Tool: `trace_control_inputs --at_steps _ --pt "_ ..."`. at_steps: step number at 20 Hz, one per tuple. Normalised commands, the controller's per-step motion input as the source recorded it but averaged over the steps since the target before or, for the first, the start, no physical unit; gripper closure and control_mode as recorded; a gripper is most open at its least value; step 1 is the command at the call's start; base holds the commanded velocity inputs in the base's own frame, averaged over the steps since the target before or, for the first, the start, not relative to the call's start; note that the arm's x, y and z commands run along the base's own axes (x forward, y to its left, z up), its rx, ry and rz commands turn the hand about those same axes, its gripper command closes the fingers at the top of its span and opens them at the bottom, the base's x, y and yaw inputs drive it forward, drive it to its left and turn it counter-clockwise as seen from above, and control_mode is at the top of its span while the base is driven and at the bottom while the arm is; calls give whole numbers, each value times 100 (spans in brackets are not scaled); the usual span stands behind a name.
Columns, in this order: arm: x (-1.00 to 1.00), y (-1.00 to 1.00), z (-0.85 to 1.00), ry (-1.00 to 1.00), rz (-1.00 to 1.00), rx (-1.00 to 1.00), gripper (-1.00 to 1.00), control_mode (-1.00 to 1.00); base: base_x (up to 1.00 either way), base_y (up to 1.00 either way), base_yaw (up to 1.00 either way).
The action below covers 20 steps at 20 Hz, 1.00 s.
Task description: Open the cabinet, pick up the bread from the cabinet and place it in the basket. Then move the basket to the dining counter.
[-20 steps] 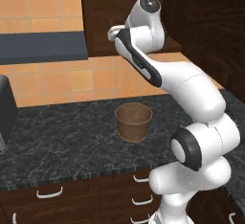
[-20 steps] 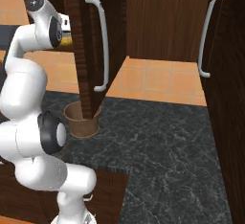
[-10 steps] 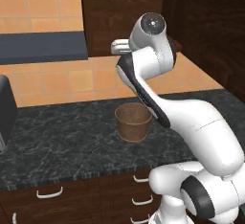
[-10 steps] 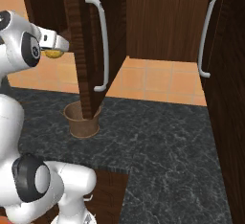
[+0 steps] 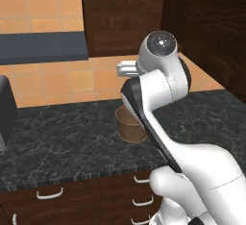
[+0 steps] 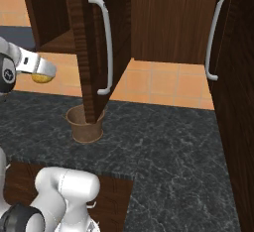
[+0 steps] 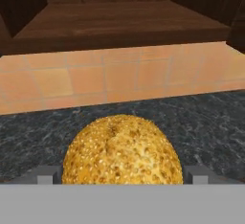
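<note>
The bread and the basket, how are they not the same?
The bread is a golden, speckled, rounded loaf; the basket is a rusty-brown open bucket. The bread is up in the air between the gripper's fingers; the basket stands on the black worktop. Both look round.

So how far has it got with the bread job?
The cabinet door stands open and the bread is out, held in the claw over the black worktop. Left: drop it into the basket, then carry the basket to the dining counter.

arm: folded, elbow low | gripper (image 7: 122,177): jaws wide, apparently clamping bread (image 7: 122,151)
</note>
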Motion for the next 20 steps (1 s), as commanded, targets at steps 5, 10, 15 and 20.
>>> trace_control_inputs --at_steps 5,10,15,20 --pt "-18 0 -54 30 -12 0 100 -100 0 0 0" --pt "79 -4 -64 47 -25 0 100 -100 0 0 0" --pt "80 -6 -43 51 -15 1 100 -100 0 0 0" --pt "61 -3 -71 31 -10 0 100 -100 0 0 0"
